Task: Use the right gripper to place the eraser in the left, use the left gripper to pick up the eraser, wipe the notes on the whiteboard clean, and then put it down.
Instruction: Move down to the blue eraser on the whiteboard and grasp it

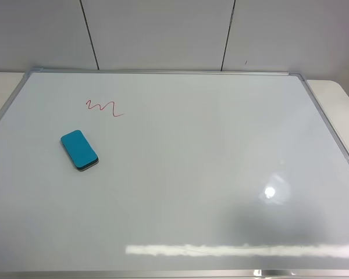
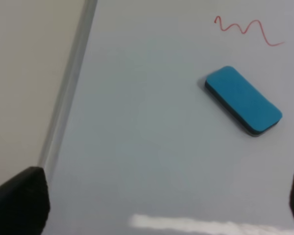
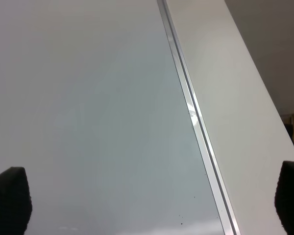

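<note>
The whiteboard (image 1: pixel 209 168) lies flat and fills most of the exterior high view. The teal eraser (image 1: pixel 79 150) lies on its left part, felt side down, held by nothing. The red notes (image 1: pixel 103 107) sit just beyond it, apart from it. Neither gripper shows in the exterior high view. In the left wrist view the left gripper (image 2: pixel 159 205) is open and empty, its fingertips (image 2: pixel 19 200) wide apart, short of the eraser (image 2: pixel 243 100) and the notes (image 2: pixel 245 29). In the right wrist view the right gripper (image 3: pixel 149 200) is open and empty over bare whiteboard (image 3: pixel 88 98).
The board's silver frame (image 2: pixel 68 88) runs beside the left gripper, with pale table (image 2: pixel 24 73) outside it. The frame (image 3: pixel 196 117) and table (image 3: pixel 235 73) also run beside the right gripper. A panelled wall (image 1: pixel 163 29) stands behind the board.
</note>
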`<state>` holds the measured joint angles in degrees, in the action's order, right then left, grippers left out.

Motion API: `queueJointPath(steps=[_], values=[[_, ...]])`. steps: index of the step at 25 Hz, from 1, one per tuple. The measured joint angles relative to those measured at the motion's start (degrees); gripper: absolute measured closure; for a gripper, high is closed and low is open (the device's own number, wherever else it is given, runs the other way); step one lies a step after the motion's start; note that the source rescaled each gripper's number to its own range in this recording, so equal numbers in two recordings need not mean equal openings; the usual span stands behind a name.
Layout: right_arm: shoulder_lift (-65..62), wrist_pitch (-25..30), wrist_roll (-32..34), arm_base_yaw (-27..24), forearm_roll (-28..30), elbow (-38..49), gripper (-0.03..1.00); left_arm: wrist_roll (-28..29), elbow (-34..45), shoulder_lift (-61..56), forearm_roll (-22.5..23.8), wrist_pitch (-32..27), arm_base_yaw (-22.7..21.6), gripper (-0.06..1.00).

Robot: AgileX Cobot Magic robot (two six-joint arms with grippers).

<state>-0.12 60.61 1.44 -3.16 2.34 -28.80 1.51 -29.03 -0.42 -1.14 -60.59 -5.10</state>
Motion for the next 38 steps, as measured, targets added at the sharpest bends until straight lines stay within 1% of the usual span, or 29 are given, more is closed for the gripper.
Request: queueJointPath(steps=[6, 9, 12, 16, 21, 23, 29, 32, 38], values=[[0.0, 0.0, 0.0, 0.0, 0.0, 0.0, -0.03, 0.0, 0.0, 0.1, 0.0, 0.0, 0.0, -0.06], [0.0, 0.0, 0.0, 0.0, 0.0, 0.0, -0.03, 0.9, -0.9, 3.0, -0.1, 0.9, 0.0, -0.06], [0.0, 0.0, 0.0, 0.0, 0.0, 0.0, -0.03, 3.0, -3.1, 9.4, -0.1, 1.9, 0.0, -0.06], [0.0, 0.0, 0.0, 0.0, 0.0, 0.0, -0.03, 4.7, -7.3, 21.2, 0.0, 3.0, 0.0, -0.06], [0.0, 0.0, 0.0, 0.0, 0.0, 0.0, -0.03, 11.7, -13.5, 36.4, 0.0, 3.1, 0.0, -0.06], [0.0, 0.0, 0.0, 0.0, 0.0, 0.0, -0.03, 13.5, -15.9, 41.4, -0.7, 3.1, 0.0, -0.06], [0.0, 0.0, 0.0, 0.0, 0.0, 0.0, -0.03, 15.0, -20.4, 54.3, -3.6, 3.2, 0.0, -0.06], [0.0, 0.0, 0.0, 0.0, 0.0, 0.0, -0.03, 15.3, -21.2, 59.4, -5.6, 3.2, 0.0, -0.06], [0.0, 0.0, 0.0, 0.0, 0.0, 0.0, -0.03, 15.6, -21.2, 66.1, -7.9, 3.9, 0.7, -0.06]])
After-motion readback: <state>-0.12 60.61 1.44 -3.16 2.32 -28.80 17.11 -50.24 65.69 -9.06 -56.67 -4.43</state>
